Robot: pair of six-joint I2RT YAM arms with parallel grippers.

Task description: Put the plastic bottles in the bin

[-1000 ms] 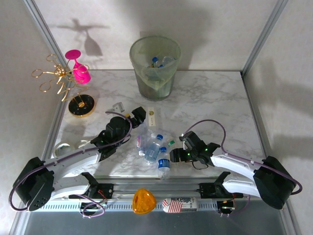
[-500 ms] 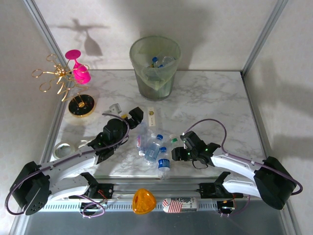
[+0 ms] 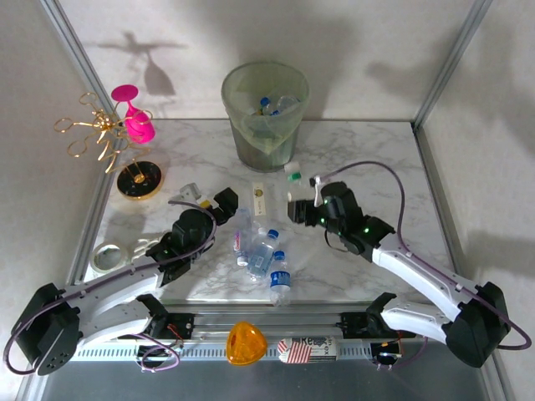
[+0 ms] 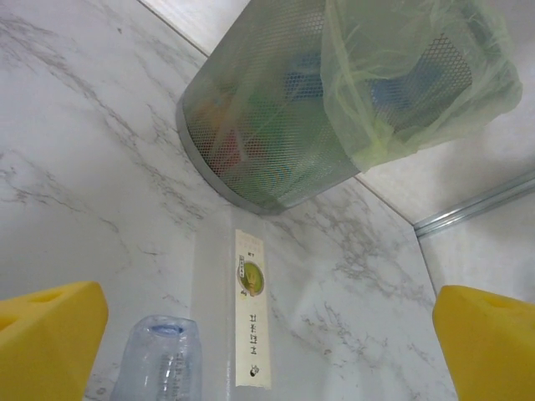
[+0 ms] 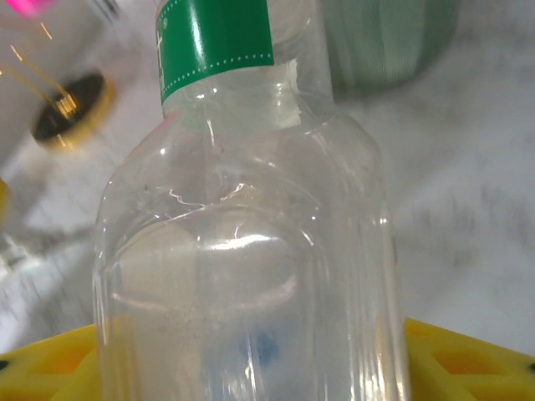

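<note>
At 5 o'clock from bin (image 3: 266, 146), right gripper (image 3: 299, 209) clamps clear green-label bottle (image 5: 251, 251), upright. I judge it light, thin-walled, slippery; hold mid-body, gently. Left gripper (image 4: 269, 330) gapes wide, empty.

Colour and pattern findings.
White marble table (image 3: 368, 167), grey-veined; pale green mesh bin (image 3: 263, 146) at far edge; clear bottle (image 5: 251, 251), green label; pink goblet (image 3: 139, 127).

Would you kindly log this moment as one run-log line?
left claw: open over loose bottles | right claw: shut on green-label bottle | bin: not yet reached
</note>
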